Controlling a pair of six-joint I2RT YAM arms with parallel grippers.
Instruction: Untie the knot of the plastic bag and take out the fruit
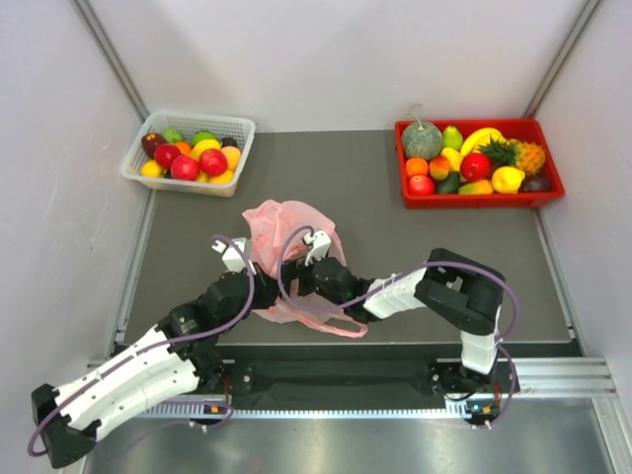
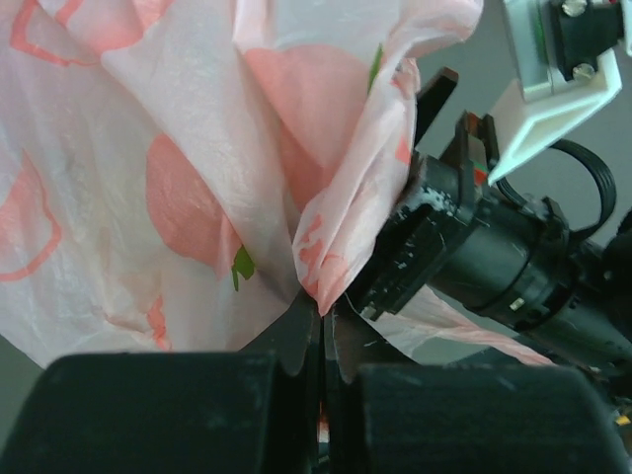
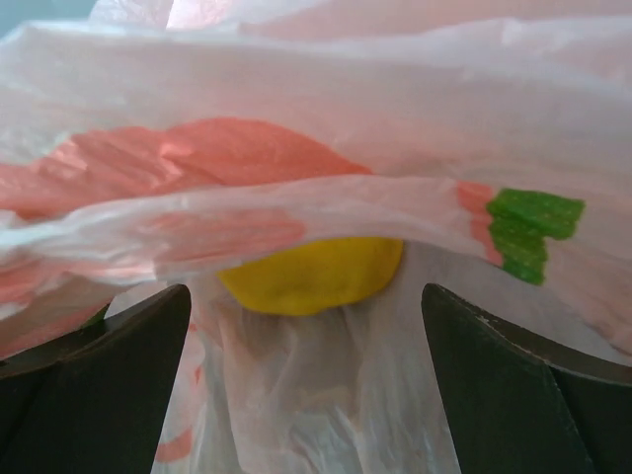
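**A:** Where do we stand? We see the dark table (image 1: 395,257), with the pink bag (image 1: 286,225) slumped at the centre of the overhead view. It is well apart from the red tray (image 1: 474,200) at upper right and the white basket (image 1: 194,118) at upper left, both heaped with other produce.

**B:** We judge that we are about midway. Both our arms meet at the bag's lower edge. Our left gripper (image 2: 321,331), at the bottom of its wrist view, has its fingers pressed together on a fold of the bag's plastic. Our right gripper (image 3: 304,326) has its fingers spread wide, one at each lower corner of its view. It holds nothing, and loose plastic and a yellow fruit lie between them.

**A:** And the knot?

**B:** We cannot pick out a tight one anywhere. The handle strips (image 1: 334,324) lie as a slack loop just below the bag in the overhead view. We take the knot to be undone, though our arms hide part of that spot.

**A:** The fruit?

**B:** It is inside the bag. One yellow fruit (image 3: 311,275) shows at the centre of the right wrist view, under a drooping fold and between the open fingers, untouched. We cannot see the others. Taking them all out is what we have left.
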